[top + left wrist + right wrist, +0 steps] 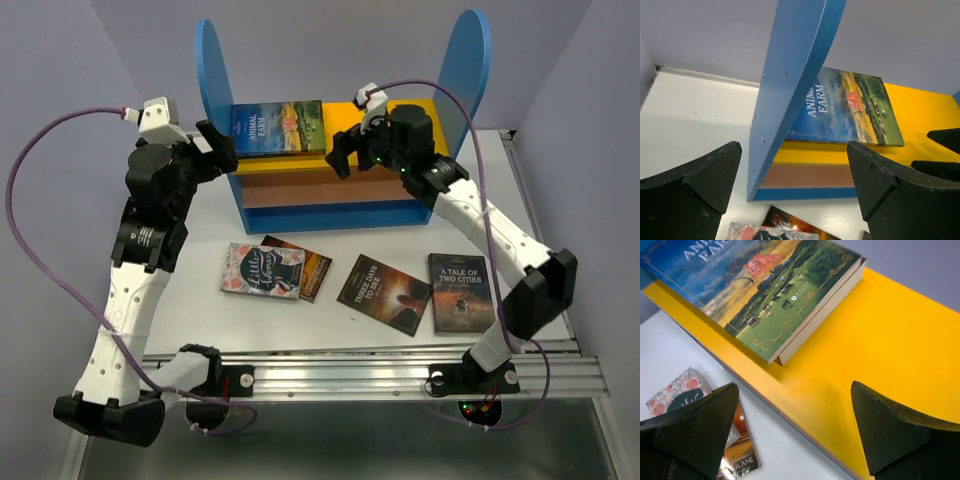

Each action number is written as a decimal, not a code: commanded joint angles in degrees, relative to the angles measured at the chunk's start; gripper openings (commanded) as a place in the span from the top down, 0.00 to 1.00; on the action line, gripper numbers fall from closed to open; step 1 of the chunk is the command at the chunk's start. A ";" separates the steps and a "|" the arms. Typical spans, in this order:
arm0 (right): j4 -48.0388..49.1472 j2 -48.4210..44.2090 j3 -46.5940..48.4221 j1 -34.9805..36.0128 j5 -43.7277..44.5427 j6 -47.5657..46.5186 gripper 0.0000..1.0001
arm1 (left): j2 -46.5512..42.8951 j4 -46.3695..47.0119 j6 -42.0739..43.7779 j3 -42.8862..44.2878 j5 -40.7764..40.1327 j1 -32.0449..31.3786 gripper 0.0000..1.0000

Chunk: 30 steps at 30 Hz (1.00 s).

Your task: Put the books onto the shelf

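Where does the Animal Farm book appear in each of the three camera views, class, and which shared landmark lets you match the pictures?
Top external: the Animal Farm book lies flat on the left half of the yellow top board.
Left wrist: the book sits centre right, partly hidden behind the blue side panel.
Right wrist: the book fills the upper left and is cut off by the frame edge.
Shared landmark: the yellow top board under the book shows in all three views.

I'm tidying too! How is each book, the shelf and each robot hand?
Animal Farm: flat on top of the shelf.
pale flowery book: flat on table, atop the orange book's edge.
orange book: flat on table, partly covered.
Three Days to See: flat on table.
A Tale of Two Cities: flat on table.
shelf: upright.
left gripper: open, empty.
right gripper: open, empty.
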 commanded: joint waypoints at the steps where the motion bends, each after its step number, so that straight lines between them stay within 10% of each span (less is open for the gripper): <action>1: 3.06 -11.44 -7.40 0.42 4.22 3.32 0.00 | -5.64 -2.77 -13.51 -6.03 2.25 0.21 0.01; 13: 6.49 -20.89 -35.56 21.15 4.40 3.06 0.00 | -30.08 -7.53 -36.12 -44.54 10.42 -0.14 0.01; 30: 21.69 11.46 -21.59 21.69 13.80 5.97 0.00 | -25.01 -2.96 -55.22 -60.91 7.79 -0.93 0.01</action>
